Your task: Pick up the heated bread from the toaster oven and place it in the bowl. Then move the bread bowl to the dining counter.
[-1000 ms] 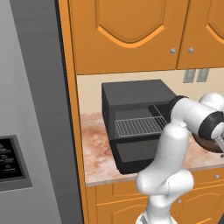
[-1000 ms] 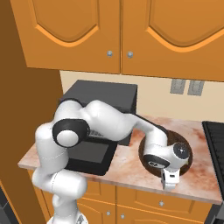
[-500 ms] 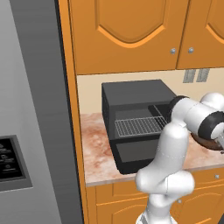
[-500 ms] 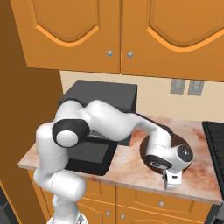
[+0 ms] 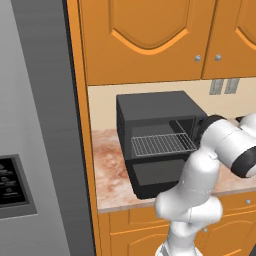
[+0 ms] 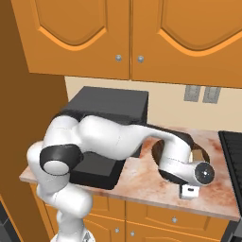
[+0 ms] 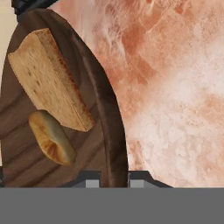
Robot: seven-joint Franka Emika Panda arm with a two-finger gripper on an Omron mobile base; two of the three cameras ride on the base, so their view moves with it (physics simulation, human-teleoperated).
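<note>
The hand view looked closely down onto the bowl (image 7: pixel 103 109), a dark wooden dish seen at a slant from above, with its rim running between the two finger tips at the bottom. The gripper (image 7: pixel 113 183) was closed on that rim, one tip inside the bowl and one outside. Inside the bowl lay the bun (image 7: pixel 50 138), golden-brown and small, touching the lower edge of a flat tan slice of bread (image 7: pixel 48 78) beside it. To the right of the bowl was bare marbled worktop (image 7: pixel 175 87).

The right base view showed what the close view could not: the arm reached across the front of the toaster oven (image 6: pixel 106 104) and its wrist covered most of the bowl (image 6: pixel 201 152), which was held above the worktop (image 6: pixel 142 177) just right of the oven. Part of the bread could be seen there.

The left base view gave the oven's (image 5: pixel 152 107) inside: its door (image 5: pixel 155 177) hung open and down, and the wire rack (image 5: pixel 162 144) stood bare. Orange cupboards (image 5: pixel 150 35) hung above, and a grey fridge (image 5: pixel 35 125) stood at the left.
</note>
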